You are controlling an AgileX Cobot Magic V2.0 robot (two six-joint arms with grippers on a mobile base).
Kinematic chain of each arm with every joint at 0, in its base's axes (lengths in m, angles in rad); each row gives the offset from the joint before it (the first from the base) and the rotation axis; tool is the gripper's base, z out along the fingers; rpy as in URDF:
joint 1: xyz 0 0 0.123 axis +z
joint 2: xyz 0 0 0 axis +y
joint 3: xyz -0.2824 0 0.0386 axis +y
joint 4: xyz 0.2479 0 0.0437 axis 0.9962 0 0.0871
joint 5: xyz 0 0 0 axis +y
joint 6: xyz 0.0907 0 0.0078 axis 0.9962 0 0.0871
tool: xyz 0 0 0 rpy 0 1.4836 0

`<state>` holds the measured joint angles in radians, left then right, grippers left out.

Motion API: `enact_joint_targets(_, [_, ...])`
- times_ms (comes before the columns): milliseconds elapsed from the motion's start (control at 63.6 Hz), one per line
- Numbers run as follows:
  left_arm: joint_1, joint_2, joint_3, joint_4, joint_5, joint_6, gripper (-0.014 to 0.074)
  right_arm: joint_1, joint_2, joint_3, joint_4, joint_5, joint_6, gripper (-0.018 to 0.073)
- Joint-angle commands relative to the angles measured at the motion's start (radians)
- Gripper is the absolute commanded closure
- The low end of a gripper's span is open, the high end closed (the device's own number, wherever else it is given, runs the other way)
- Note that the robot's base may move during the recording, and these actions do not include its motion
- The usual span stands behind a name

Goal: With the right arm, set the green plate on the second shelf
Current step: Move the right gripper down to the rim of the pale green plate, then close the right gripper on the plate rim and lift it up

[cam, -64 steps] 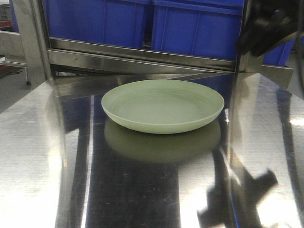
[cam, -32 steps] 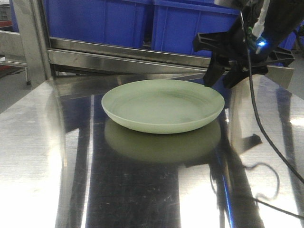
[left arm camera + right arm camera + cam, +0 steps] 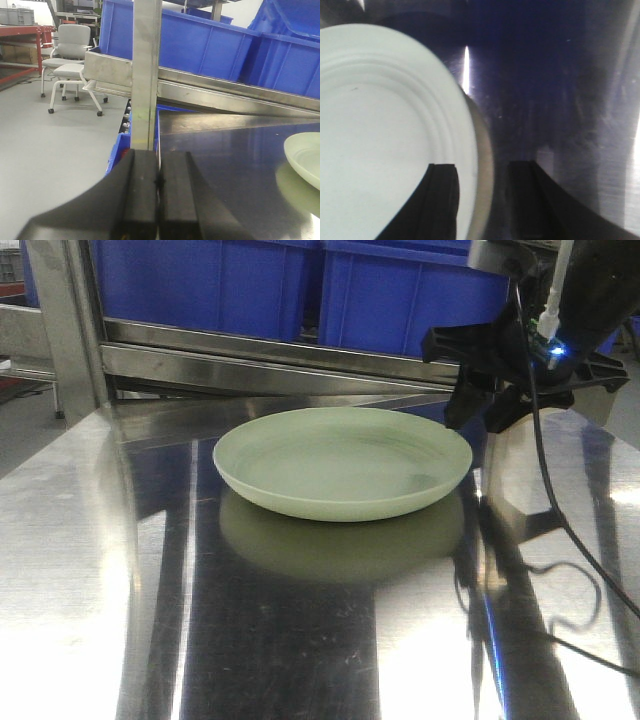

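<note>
Across the front view spreads the shiny steel worktop, with big blue bins on a steel shelf rail behind it. Mid-worktop lies the green plate, flat, rim up. The right arm reaches down from the upper right over the plate's far right edge, with the right gripper pointing downward. Its fingers are spread, one above the plate's inside, the other above bare worktop outside the rim. The left gripper has its fingers pressed together, empty.
</note>
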<state>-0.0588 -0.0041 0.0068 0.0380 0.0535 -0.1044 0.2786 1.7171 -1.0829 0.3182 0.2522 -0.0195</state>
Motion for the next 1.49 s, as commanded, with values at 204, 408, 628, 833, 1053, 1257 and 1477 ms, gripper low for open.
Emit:
enact_joint_targets(204, [0.0,-0.017,0.041,-0.003,-0.08,-0.004,0.0465,-0.006,-0.017,-0.034,0.01,-0.057,-0.01,0.0207])
enact_joint_targets(408, [0.0,-0.017,0.041,-0.003,-0.08,-0.004,0.0465,-0.005,0.014,-0.034,0.046,-0.051,-0.01,0.0207])
enact_joint_targets(628, [0.0,-0.017,0.041,-0.003,-0.08,-0.004,0.0465,0.013,0.019,-0.034,0.06,-0.056,-0.011,0.0207])
enact_joint_targets(833, [0.0,-0.017,0.041,-0.003,-0.08,-0.004,0.0465,0.023,0.019,-0.034,0.06,-0.058,-0.011,0.0254])
enact_joint_targets(1053, [0.0,-0.017,0.041,-0.003,-0.08,-0.004,0.0465,0.023,0.021,-0.034,0.06,-0.069,-0.011,0.0372])
enact_joint_targets(1257, [0.0,-0.017,0.041,-0.003,-0.08,-0.004,0.0465,0.022,0.034,-0.034,0.06,-0.045,-0.011,0.0551])
enact_joint_targets(1477, [0.0,-0.017,0.041,-0.003,-0.08,-0.004,0.0465,0.022,-0.008,-0.034,0.063,-0.043,-0.011,0.0528])
